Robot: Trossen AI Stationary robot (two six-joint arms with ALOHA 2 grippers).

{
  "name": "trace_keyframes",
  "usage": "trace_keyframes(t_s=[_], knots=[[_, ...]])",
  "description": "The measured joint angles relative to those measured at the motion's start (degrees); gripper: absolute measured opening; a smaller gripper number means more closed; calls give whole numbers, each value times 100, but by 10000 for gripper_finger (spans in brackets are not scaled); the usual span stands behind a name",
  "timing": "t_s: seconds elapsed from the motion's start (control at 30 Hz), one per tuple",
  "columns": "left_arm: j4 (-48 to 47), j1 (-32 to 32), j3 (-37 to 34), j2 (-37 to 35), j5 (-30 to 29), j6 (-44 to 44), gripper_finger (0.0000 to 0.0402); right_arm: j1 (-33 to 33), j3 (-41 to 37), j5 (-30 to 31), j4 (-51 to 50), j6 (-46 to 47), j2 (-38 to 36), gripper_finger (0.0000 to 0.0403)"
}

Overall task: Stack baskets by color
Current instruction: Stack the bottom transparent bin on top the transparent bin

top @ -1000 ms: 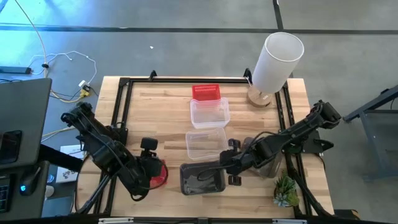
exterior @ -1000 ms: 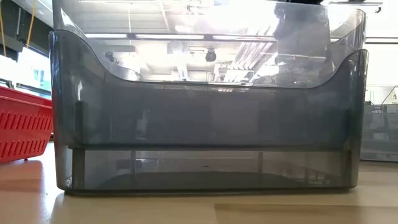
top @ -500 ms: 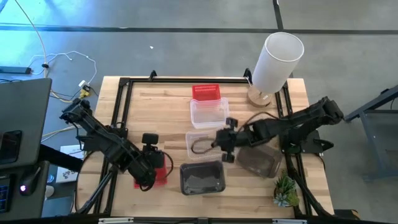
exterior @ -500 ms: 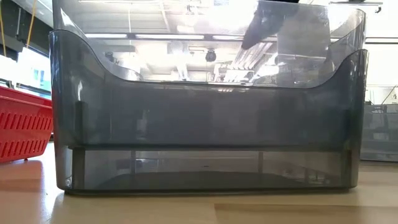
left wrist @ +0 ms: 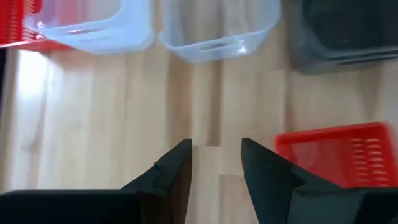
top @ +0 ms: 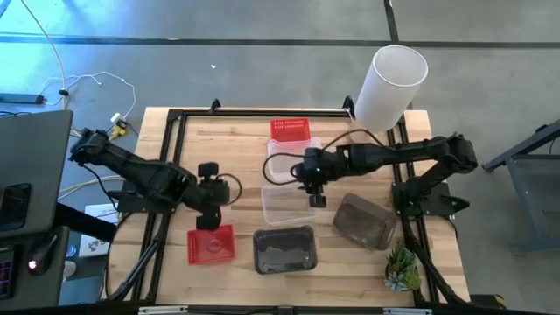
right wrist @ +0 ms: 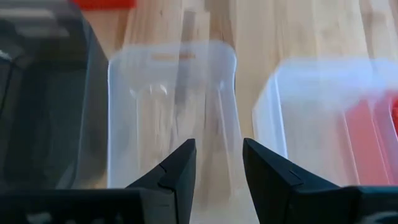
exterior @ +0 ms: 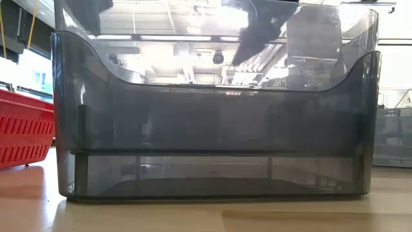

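My left gripper (top: 210, 191) (left wrist: 214, 146) hangs open over bare wood at the table's left, a little beyond a red basket (top: 211, 245) (left wrist: 336, 155) that rests flat near the front edge. My right gripper (top: 312, 179) (right wrist: 217, 146) hangs open over the middle, between two clear baskets (top: 290, 203) (top: 294, 157). Another red basket (top: 290, 130) stands at the far side. A dark grey basket (top: 284, 249) (exterior: 212, 129) sits at the front middle, and in the low view it looks like one nested in another. A further dark grey basket (top: 363, 220) lies to the right.
A tall white cylinder (top: 389, 83) stands at the far right corner, and a small green plant (top: 402, 268) at the near right. A black frame (top: 262, 112) runs round the tabletop. Bare wood lies at the far left of the table.
My left gripper has moved off the near red basket's place and gone toward the far edge, leaving that basket fully in view on the table. My right gripper has swung from beside the front dark grey basket toward the far edge and left, uncovering the right dark grey basket.
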Motion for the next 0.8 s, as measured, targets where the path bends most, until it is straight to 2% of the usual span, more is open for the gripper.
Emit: trace_keyframes(t_s=[0.23,0.47,0.6,0.8], knots=[[672,1162,-460,-149,512,981,125,-301,0,-166,153,-502,463,119],[824,2217,-683,-158,1284,1527,125,-470,0,-421,128,-558,736,119],[917,2504,-687,-160,1553,1661,125,-482,0,-464,156,-547,924,119],[982,2705,-687,-160,1633,1808,125,-478,-2,-438,225,-554,1229,119]])
